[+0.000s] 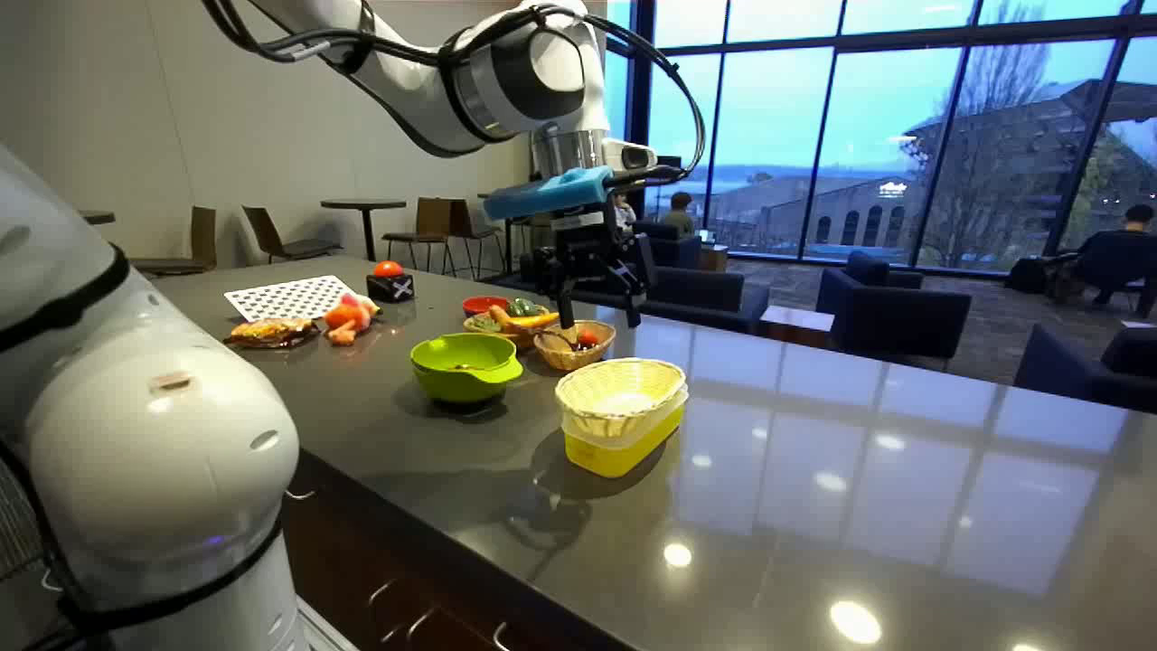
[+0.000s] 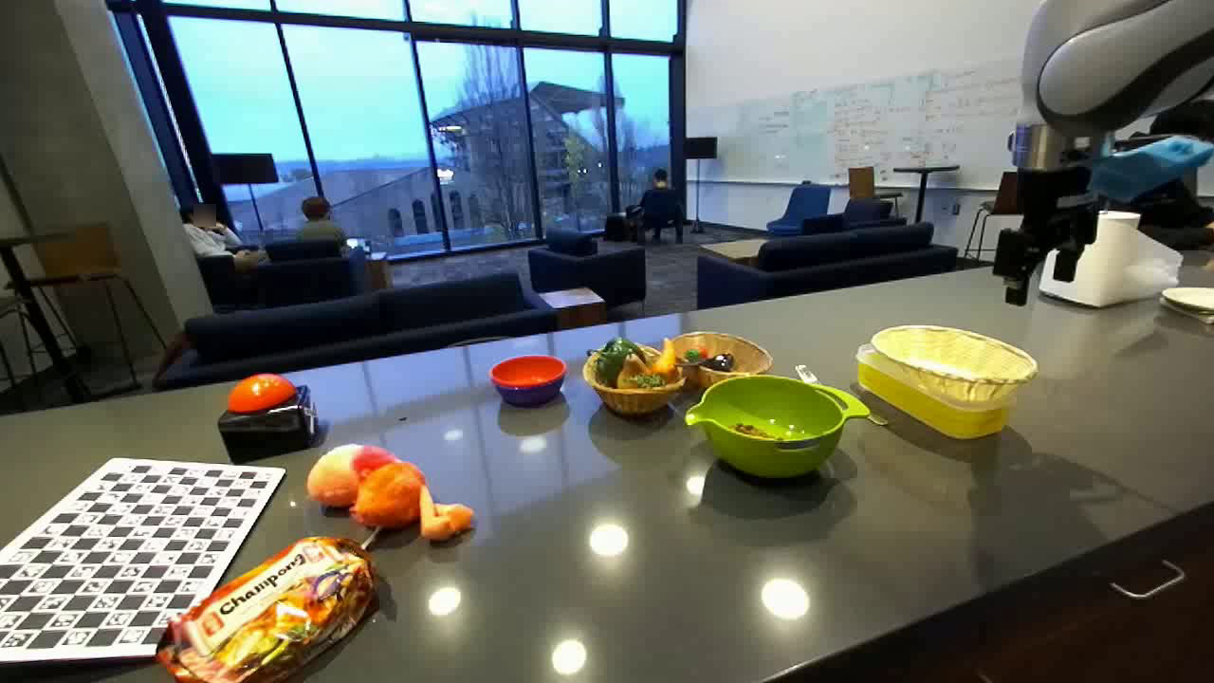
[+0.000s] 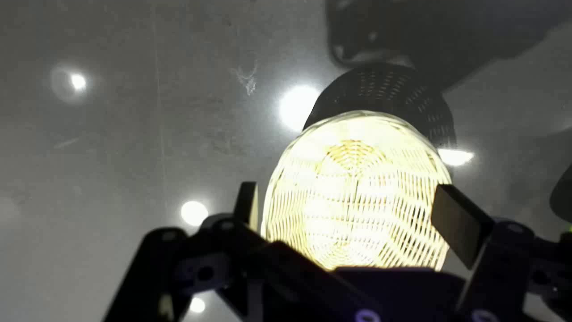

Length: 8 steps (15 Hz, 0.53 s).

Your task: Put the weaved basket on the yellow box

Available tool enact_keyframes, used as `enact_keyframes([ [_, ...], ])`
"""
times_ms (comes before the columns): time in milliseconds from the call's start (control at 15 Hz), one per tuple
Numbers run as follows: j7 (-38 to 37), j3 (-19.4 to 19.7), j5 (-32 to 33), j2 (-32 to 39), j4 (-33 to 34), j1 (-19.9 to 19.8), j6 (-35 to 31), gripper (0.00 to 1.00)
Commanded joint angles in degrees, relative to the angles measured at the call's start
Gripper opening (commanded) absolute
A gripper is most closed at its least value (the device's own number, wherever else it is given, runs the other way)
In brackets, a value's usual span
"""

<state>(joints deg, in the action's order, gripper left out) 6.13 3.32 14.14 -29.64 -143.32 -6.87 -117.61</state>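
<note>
Hovering pincer; gap above basket rim

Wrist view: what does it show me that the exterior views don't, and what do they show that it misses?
Only the wrist view: a whitish scuff I can make out on the counter, and the light-flecked shadow beside the woven basket.

Only the exterior views: the yellow box under that basket, the black box with an orange-red top, and the shiny packet.

Both: the woven basket, the counter, and the gripper, open.
</note>
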Motion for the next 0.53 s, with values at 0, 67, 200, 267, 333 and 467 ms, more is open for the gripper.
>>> enact_keyframes([
  [0, -0.2, 0.43, 0.22, 0.0, 0.14, 0.51, 0.2, 1.0],
  [67, -0.2, 0.43, 0.22, 0.0, 0.17, 0.51, 0.2, 1.0],
  [200, -0.22, 0.46, 0.24, 0.0, 0.13, 0.5, 0.23, 1.0],
  [267, -0.22, 0.49, 0.25, 0.0, 0.12, 0.48, 0.24, 1.0],
  [333, -0.22, 0.51, 0.24, -0.01, 0.12, 0.47, 0.25, 1.0],
  [467, -0.22, 0.56, 0.24, -0.01, 0.11, 0.46, 0.25, 1.0],
])
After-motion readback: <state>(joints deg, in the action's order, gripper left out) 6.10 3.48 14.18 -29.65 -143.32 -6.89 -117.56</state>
